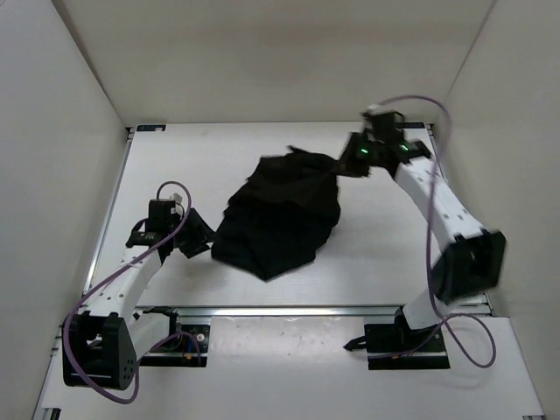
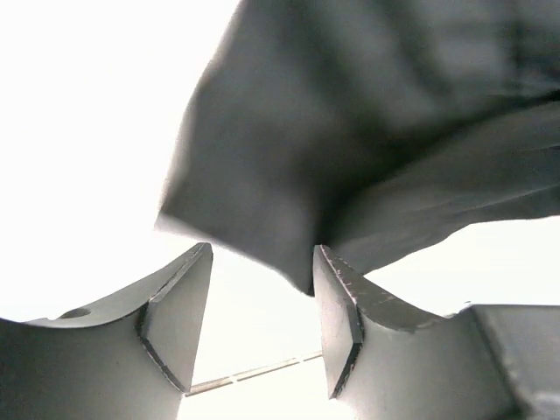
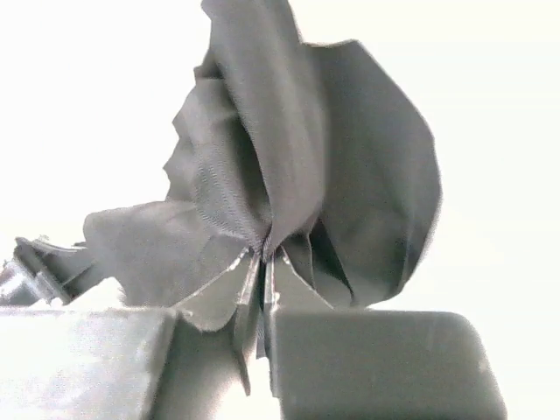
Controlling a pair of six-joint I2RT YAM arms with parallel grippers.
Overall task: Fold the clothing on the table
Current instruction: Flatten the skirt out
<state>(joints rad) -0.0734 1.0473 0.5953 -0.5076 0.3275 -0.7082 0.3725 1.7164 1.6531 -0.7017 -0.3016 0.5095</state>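
Note:
The clothing is a crumpled black heap in the middle of the white table. My right gripper is at the heap's far right corner, shut on a bunched fold of the clothing; in the right wrist view its fingertips pinch the fabric. My left gripper sits at the heap's near left edge. It is open, and in the left wrist view a hanging corner of the clothing dips just above the gap between its fingers, touching the right one's tip.
White panels wall the table on the left, back and right. A metal rail runs along the front edge, with both arm bases in front of it. Purple cables loop off each arm.

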